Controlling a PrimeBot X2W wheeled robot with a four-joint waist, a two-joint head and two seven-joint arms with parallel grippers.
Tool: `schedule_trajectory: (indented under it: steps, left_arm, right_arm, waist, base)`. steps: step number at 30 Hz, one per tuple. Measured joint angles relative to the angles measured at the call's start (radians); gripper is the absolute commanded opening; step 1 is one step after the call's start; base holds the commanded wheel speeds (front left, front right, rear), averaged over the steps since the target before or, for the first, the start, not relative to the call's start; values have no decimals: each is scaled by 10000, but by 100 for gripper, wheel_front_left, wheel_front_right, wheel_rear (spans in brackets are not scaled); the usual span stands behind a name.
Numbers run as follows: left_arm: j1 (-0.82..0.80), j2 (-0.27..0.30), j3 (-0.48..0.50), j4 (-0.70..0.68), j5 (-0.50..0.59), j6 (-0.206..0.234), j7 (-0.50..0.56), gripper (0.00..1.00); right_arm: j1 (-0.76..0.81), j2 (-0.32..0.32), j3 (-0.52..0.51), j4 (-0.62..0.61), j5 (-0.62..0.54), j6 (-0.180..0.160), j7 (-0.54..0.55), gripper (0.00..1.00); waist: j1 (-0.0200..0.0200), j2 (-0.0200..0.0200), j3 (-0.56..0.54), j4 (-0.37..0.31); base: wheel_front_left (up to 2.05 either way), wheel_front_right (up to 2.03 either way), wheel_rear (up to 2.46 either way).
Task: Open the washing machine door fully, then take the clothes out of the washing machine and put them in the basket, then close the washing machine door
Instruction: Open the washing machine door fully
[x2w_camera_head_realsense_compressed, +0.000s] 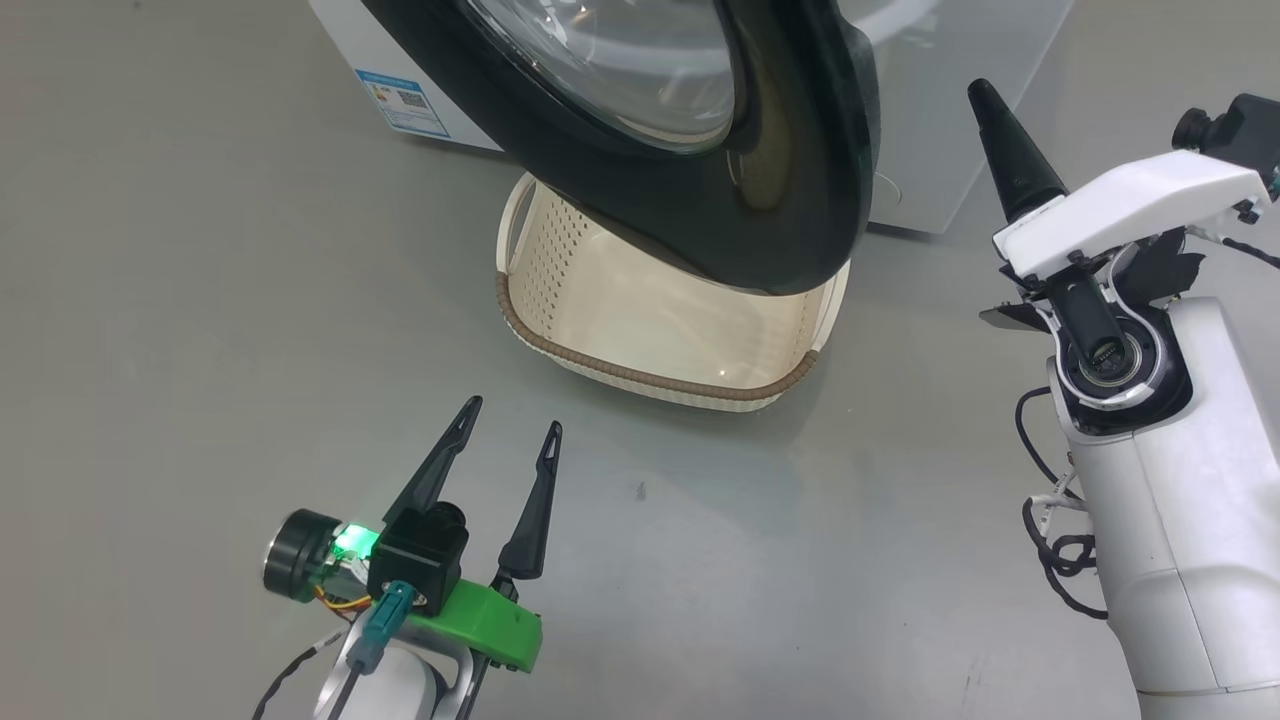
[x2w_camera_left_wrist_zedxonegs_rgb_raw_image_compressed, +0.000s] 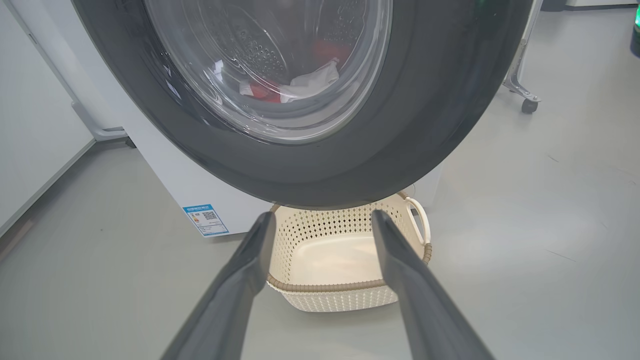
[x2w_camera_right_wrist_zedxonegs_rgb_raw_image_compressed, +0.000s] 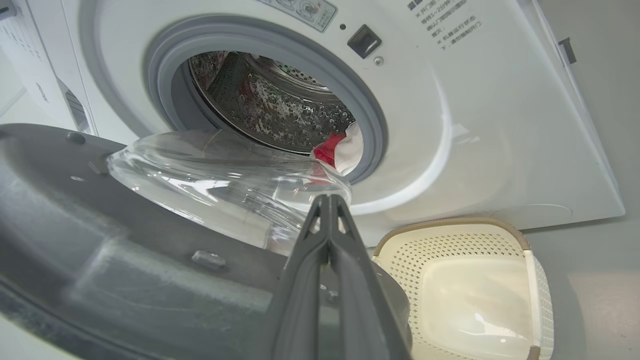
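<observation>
The washing machine door (x2w_camera_head_realsense_compressed: 790, 200), black-framed with a glass bowl, stands partly open and hangs over the cream basket (x2w_camera_head_realsense_compressed: 650, 378) on the floor. The white washing machine (x2w_camera_right_wrist_zedxonegs_rgb_raw_image_compressed: 475, 125) shows its steel drum behind it. The clothes, a red piece (x2w_camera_right_wrist_zedxonegs_rgb_raw_image_compressed: 330, 147) with a white piece beside it, lie at the drum's mouth and also show through the door's glass (x2w_camera_left_wrist_zedxonegs_rgb_raw_image_compressed: 310, 82). My left gripper (x2w_camera_head_realsense_compressed: 512, 415) is open and empty, low in front of the basket (x2w_camera_left_wrist_zedxonegs_rgb_raw_image_compressed: 330, 289). My right gripper (x2w_camera_head_realsense_compressed: 982, 88) is shut on nothing, its tip (x2w_camera_right_wrist_zedxonegs_rgb_raw_image_compressed: 327, 197) close to the door's inner side (x2w_camera_right_wrist_zedxonegs_rgb_raw_image_compressed: 100, 260).
A blue label (x2w_camera_head_realsense_compressed: 405, 100) sits on the machine's lower front corner. Beside the machine stand a white panel (x2w_camera_left_wrist_zedxonegs_rgb_raw_image_compressed: 30, 125) on one side and a caster foot (x2w_camera_left_wrist_zedxonegs_rgb_raw_image_compressed: 525, 102) on the other. Grey floor surrounds the basket (x2w_camera_right_wrist_zedxonegs_rgb_raw_image_compressed: 450, 227).
</observation>
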Motion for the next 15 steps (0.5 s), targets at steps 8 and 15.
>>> schedule_trajectory:
  steps: [8, 15]
  left_arm:
    - [-177, -15, -173, 19, -240, 12, 0, 100]
    - [-207, -21, -242, 27, -487, 81, 0, 100]
  right_arm:
    - [-514, 215, -272, 196, 1503, -167, 1135, 0]
    - [-709, 222, -270, 265, 2364, -270, 1998, 0]
  waist:
    - [0, 0, 219, 302]
    - [0, 0, 236, 383]
  base:
    - [0, 0, 0]
    - [0, 0, 0]
